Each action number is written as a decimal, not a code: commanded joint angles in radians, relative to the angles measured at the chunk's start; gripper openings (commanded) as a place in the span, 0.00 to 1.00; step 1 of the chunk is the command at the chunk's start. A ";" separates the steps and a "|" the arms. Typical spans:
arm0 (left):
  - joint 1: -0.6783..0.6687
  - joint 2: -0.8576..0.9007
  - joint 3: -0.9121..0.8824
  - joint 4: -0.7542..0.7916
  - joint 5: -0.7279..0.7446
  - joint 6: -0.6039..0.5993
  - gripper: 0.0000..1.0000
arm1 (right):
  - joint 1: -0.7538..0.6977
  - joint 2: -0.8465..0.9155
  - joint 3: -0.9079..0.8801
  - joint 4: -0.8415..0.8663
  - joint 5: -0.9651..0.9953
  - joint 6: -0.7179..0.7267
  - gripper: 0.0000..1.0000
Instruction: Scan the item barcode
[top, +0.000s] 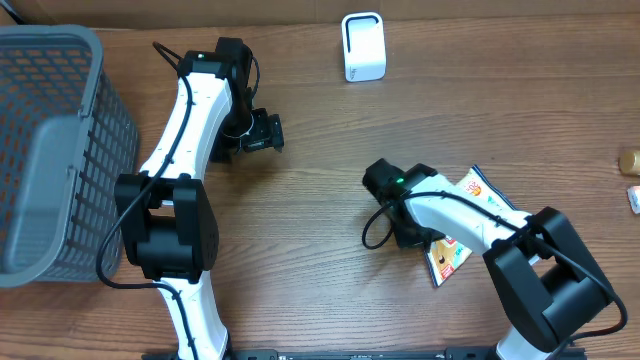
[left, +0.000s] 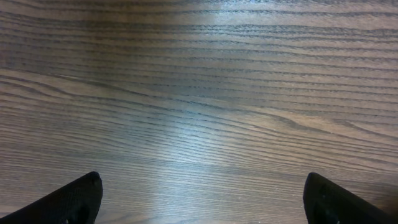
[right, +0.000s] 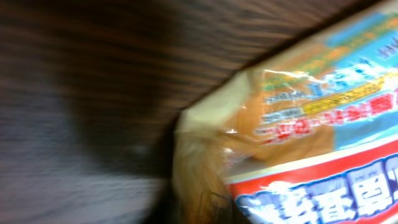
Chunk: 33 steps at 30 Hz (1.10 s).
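The item is a flat snack packet (top: 449, 258), orange with a red, white and blue label, lying at the right of the wooden table. My right gripper (top: 425, 238) sits at its left edge, mostly hidden under the arm. In the right wrist view the packet (right: 298, 137) fills the right half, blurred and very close, and its edge runs down between the jaws of the right gripper (right: 199, 211), which look shut on it. The white barcode scanner (top: 362, 46) stands upright at the back. My left gripper (top: 268, 132) hangs open over bare wood, its fingertips (left: 81, 196) far apart around nothing.
A grey mesh basket (top: 60, 150) fills the left side of the table. A small brown item (top: 630, 160) and a white one (top: 634, 198) lie at the far right edge. The left arm stretches from the front toward the back centre.
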 joint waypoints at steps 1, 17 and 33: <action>0.012 0.006 0.012 0.001 0.001 0.013 0.95 | -0.026 0.006 0.003 0.009 -0.030 0.014 0.04; 0.012 0.006 0.012 0.001 0.000 0.013 0.95 | -0.067 0.005 0.719 -0.315 -0.516 -0.114 0.04; 0.012 0.006 0.012 0.004 0.000 0.013 0.95 | -0.215 0.007 0.626 -0.201 -1.084 -0.283 0.04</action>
